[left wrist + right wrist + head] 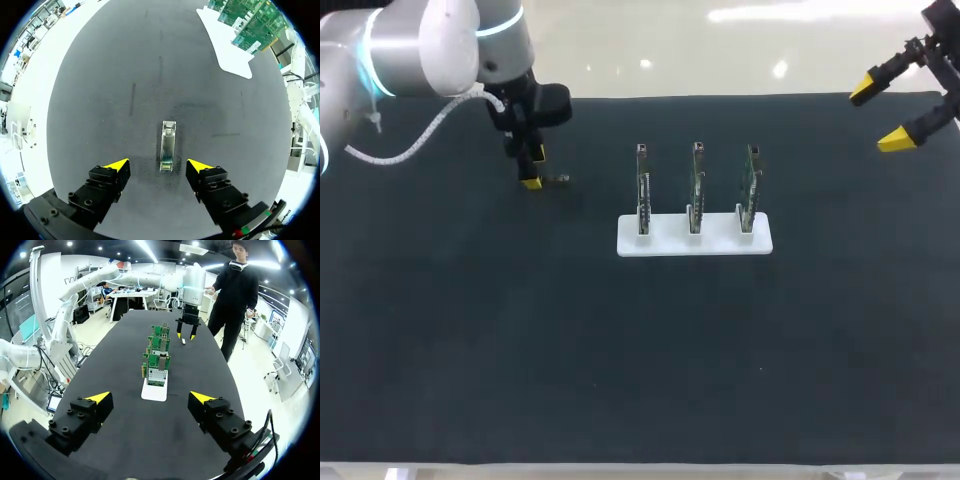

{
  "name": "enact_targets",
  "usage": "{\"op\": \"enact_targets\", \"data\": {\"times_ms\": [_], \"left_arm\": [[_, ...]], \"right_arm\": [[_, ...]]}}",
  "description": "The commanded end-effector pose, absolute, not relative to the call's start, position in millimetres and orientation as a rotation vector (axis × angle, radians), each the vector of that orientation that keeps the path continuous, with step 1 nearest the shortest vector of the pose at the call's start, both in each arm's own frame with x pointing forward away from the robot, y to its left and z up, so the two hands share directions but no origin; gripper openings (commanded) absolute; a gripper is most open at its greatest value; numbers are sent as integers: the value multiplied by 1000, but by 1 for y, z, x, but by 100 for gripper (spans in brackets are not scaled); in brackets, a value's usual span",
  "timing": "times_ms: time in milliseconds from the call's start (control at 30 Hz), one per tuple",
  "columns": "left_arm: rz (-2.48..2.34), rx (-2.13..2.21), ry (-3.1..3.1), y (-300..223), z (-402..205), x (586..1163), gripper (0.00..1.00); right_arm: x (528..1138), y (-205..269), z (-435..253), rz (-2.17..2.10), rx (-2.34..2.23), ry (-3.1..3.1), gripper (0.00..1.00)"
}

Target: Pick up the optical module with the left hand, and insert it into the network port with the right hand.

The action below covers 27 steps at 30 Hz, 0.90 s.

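Observation:
The optical module [168, 146], a small metal block with a clear end, lies flat on the black table mat, just ahead of and between the yellow tips of my left gripper [158, 167], which stands open right above it. In the head view the module [557, 180] lies beside my left gripper [530, 168] at the table's back left. Three green network cards [696, 188] stand upright in a white holder [694, 243] mid-table. My right gripper [886, 112] hangs open above the back right corner. From its wrist, the cards [156, 359] line up far ahead of my right gripper [150, 397].
The white holder [235, 47] with its cards sits well beyond the module in the left wrist view. My left arm's gripper [186, 326] shows at the far end of the table in the right wrist view. Black mat [620, 360] covers the table.

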<state>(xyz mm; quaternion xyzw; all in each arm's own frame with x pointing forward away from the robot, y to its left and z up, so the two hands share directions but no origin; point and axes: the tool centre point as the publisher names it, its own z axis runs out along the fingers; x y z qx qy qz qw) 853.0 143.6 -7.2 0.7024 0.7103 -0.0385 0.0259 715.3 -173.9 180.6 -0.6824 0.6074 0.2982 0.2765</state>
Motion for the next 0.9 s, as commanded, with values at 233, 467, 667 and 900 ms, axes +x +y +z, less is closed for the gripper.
{"op": "enact_targets", "data": {"times_ms": [233, 467, 667, 900], "left_arm": [[-78, 2168, 2161, 147, -12, 842, 94], [-83, 2166, 2164, 144, -14, 841, 0], [-78, 2176, 2160, 142, -18, 842, 0], [-146, 2150, 2169, 137, 2, 845, 0]], "right_arm": [[716, -173, 181, 801, -1833, 1632, 100], [716, -173, 181, 801, -1833, 1632, 100], [716, -173, 181, 801, -1833, 1632, 100], [716, -173, 181, 801, -1833, 1632, 100]]}}
